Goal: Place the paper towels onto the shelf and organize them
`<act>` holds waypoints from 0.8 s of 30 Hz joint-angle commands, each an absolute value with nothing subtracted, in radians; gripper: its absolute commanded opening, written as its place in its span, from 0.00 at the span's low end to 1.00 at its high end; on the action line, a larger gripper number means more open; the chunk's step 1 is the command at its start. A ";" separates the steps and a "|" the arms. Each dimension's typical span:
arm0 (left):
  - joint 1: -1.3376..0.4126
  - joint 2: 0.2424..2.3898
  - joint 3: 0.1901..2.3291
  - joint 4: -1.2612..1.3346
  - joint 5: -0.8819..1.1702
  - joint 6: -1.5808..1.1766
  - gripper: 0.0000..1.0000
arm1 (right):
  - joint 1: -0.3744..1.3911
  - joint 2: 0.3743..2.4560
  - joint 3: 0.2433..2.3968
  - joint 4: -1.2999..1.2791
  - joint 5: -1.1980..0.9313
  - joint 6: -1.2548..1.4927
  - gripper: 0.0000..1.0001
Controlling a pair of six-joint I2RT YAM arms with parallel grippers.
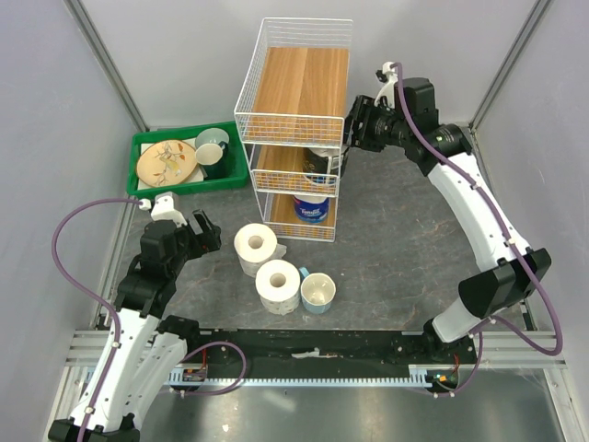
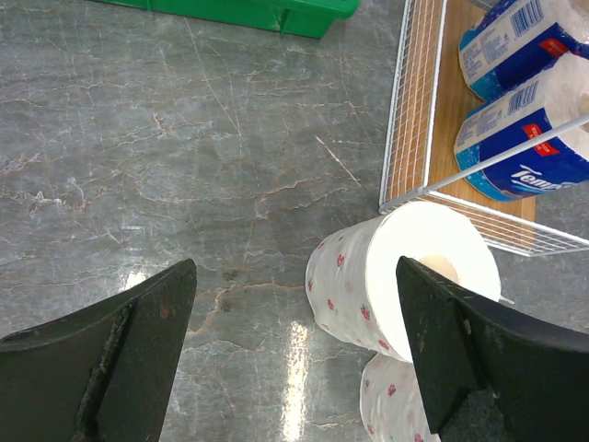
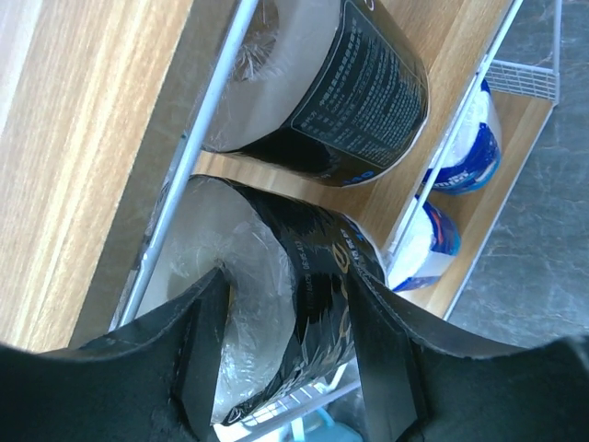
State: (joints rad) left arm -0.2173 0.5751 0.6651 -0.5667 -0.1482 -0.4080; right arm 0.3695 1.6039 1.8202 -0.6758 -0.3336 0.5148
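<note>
Paper towels [image 1: 256,244]: dark rolls [image 3: 368,92] on the middle tier of the shelf [image 1: 304,78], blue rolls [image 2: 502,46] below, patterned rolls [image 2: 350,285] in front. Your left gripper [image 2: 296,267] gapes empty; your right gripper [image 3: 285,281] straddles a dark roll, grip uncertain.

You have the shelf [image 1: 299,87] at the far middle of the table [image 1: 396,239]. The tray [image 1: 147,140] sits just to its left and holds a plate [image 1: 167,161], with a mug [image 1: 212,143] to the plate's right. One pair of rolls [image 2: 529,138] sits on the shelf's bottom tier, and another pair [image 3: 350,83] sits on the middle tier. In front of the shelf's left corner stand the farther loose roll [image 1: 255,247] and, close before it, the nearer loose roll [image 1: 278,284]. A cup [image 1: 317,292] sits just right of the nearer one. Your right gripper [image 3: 285,313] is at the shelf's right side, level with the middle tier, straddling a roll there. Your left gripper [image 2: 294,285] hangs left of the loose rolls.
</note>
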 commanded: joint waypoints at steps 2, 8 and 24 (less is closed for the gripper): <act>-0.212 0.577 0.683 -0.529 -0.153 -0.402 0.96 | 0.387 1.526 1.740 -0.494 -0.331 0.597 0.62; -0.212 0.578 0.684 -0.529 -0.153 -0.402 0.96 | 0.387 1.490 1.686 -0.427 -0.318 0.652 0.63; -0.210 0.577 0.684 -0.531 -0.153 -0.402 0.96 | 0.379 1.405 1.588 -0.348 -0.295 0.703 0.67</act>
State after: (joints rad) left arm -0.2173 0.5762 0.6651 -0.5667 -0.1482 -0.4080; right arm 0.3733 1.4700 1.5948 -0.4313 -0.2974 0.6888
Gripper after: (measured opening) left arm 0.961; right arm 0.664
